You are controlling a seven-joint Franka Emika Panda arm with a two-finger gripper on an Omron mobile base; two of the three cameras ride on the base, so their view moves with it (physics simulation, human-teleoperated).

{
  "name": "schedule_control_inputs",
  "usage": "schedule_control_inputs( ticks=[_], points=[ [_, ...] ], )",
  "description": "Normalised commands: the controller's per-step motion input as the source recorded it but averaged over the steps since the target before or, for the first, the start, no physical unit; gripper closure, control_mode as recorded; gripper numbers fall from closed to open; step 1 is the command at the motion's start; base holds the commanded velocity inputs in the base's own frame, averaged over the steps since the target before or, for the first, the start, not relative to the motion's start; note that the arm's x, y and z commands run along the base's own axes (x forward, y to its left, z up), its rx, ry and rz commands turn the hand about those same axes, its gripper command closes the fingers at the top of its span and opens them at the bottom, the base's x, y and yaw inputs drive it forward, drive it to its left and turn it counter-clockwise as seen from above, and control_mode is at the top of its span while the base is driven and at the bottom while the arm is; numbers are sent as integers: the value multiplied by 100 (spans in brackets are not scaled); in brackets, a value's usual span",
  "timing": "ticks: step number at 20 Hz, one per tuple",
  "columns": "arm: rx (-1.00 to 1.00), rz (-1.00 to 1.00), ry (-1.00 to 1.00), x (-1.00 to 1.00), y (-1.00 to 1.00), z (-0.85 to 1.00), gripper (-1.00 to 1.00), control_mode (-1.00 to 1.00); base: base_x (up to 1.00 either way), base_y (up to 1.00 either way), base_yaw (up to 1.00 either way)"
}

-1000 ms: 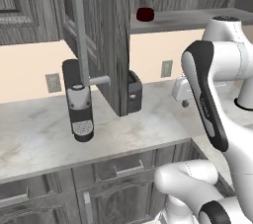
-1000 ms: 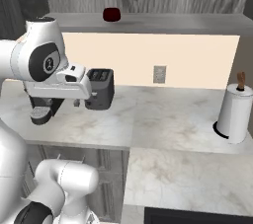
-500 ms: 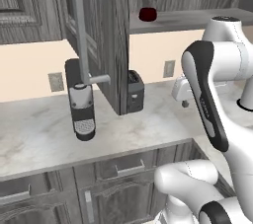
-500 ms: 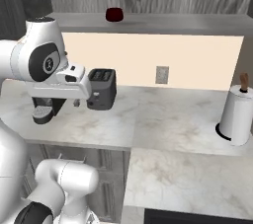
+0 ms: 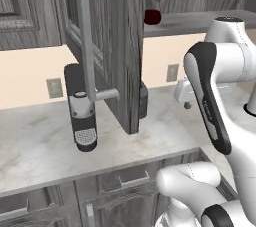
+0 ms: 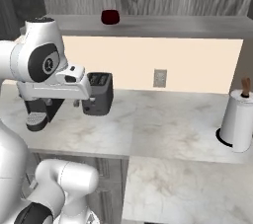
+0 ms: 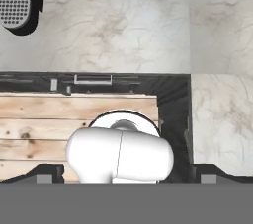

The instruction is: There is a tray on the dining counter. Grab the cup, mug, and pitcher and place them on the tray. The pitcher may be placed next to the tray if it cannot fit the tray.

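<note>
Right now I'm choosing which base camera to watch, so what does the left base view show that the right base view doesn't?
Left base view: an open cabinet door with a long handle hanging over the counter, and a wall outlet beside the coffee machine.

Right base view: a paper towel roll standing on the counter at the right.

Both: the mug up on the cabinet shelf, the coffee machine, the black toaster and the marble counter.

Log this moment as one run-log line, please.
mug: on open cabinet shelf | gripper: empty, jaws open, above robot's own base | tray: unseen
</note>
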Motion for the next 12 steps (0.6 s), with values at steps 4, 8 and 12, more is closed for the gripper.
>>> schedule_control_inputs(
  ticks=[4, 8, 12],
  points=[
    [0, 0, 0, 0, 0, 0, -100, 100, 76, 0, 0],
    [0, 0, 0, 0, 0, 0, -100, 100, 68, -1, 0],
    [0, 0, 0, 0, 0, 0, -100, 100, 23, -1, 2]
  ],
)
